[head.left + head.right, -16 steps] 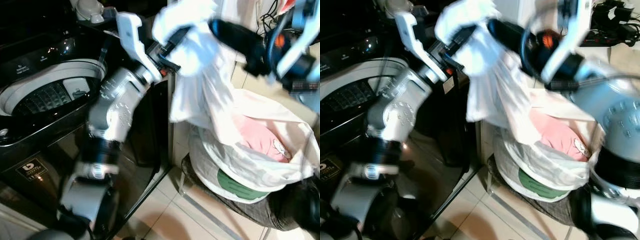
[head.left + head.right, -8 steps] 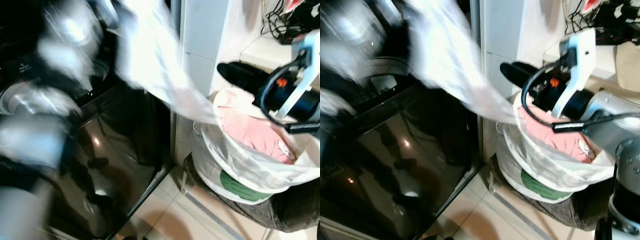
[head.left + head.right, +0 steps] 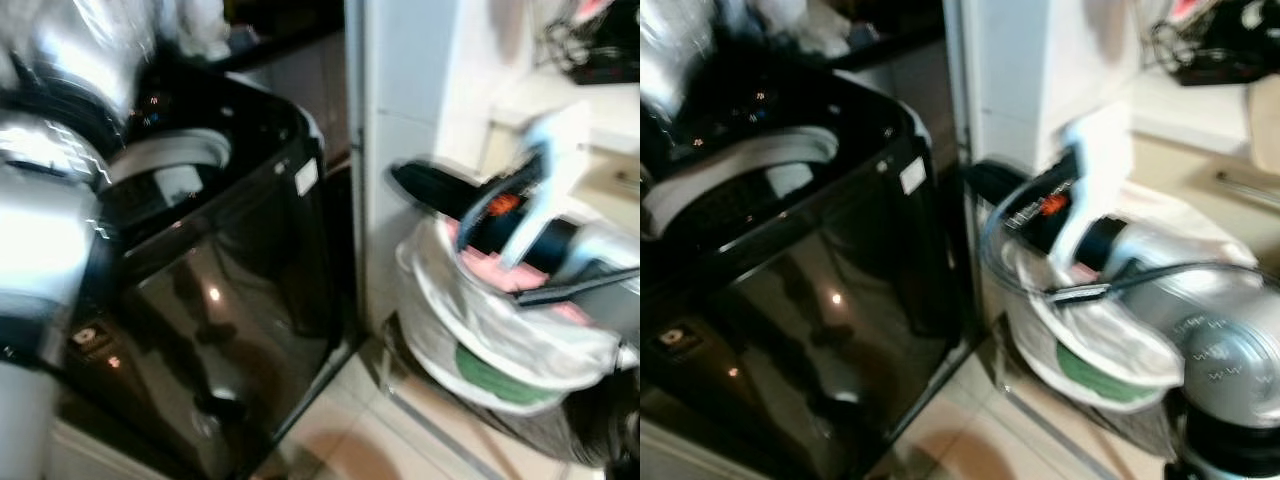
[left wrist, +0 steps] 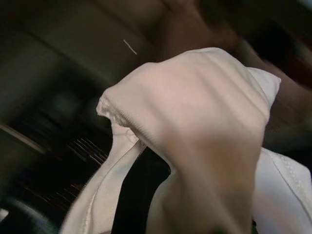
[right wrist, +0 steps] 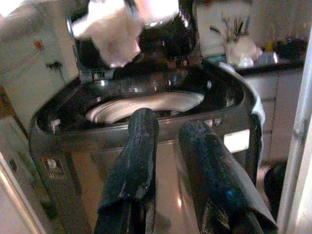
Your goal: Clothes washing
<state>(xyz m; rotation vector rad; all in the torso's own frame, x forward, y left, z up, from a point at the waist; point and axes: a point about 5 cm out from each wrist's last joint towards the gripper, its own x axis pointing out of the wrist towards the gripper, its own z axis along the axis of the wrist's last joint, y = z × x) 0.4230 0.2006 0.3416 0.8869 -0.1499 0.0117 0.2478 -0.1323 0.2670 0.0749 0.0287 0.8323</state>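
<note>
On your left, the left gripper (image 5: pixel 119 36) holds the white cloth (image 4: pixel 195 126) up over the open black washing machine (image 3: pixel 215 250). On your right, the right gripper (image 5: pixel 168 151) is over the laundry bag (image 3: pixel 520 335). Its fingers are a little apart and hold nothing. Pink clothes (image 3: pixel 505 280) lie in the bag.

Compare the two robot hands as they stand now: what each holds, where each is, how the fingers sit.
The left hand has a white garment draped over its fingers above the washing machine; the right hand carries nothing. The left hand's fingers are hidden under cloth, so their state is unclear; the right hand's fingers are bare and apart. The right hand sits over the laundry basket, pointing toward the machine. Both have black fingers.
</note>
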